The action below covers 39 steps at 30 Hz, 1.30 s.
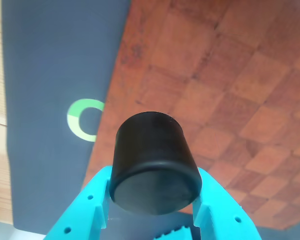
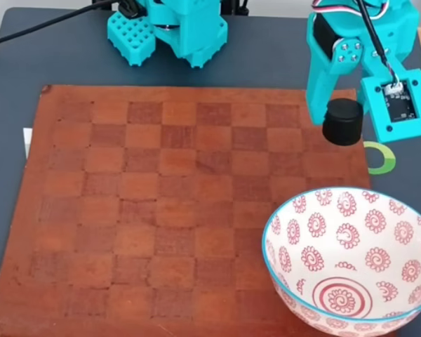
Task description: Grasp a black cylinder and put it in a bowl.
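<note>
The black cylinder hangs lifted above the right edge of the chessboard, clamped between the turquoise fingers of my gripper, which is shut on it. In the fixed view the bowl, white with red spiral flowers and a light blue rim, stands on the board's near right corner, below and slightly right of the cylinder. The wrist view looks past the cylinder down at the board edge and the dark mat.
The brown chessboard lies on a dark grey mat. A green ring mark is printed on the mat just right of the board. The arm's turquoise base stands at the back.
</note>
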Each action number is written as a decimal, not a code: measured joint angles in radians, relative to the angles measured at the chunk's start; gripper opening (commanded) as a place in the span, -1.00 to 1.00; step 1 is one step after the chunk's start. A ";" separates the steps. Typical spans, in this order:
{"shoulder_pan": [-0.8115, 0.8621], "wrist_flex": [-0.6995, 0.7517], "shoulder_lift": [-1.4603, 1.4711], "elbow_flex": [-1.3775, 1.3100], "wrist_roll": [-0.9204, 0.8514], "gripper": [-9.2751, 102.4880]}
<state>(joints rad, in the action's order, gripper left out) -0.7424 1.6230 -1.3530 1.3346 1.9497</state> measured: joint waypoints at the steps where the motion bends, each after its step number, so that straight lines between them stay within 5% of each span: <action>1: 0.000 0.002 0.000 -0.017 0.000 -0.67; 39: 0.235 -0.025 0.233 -0.532 -0.041 -0.67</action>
<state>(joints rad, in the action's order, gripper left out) -0.5077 1.5984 -1.1198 0.8023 1.9083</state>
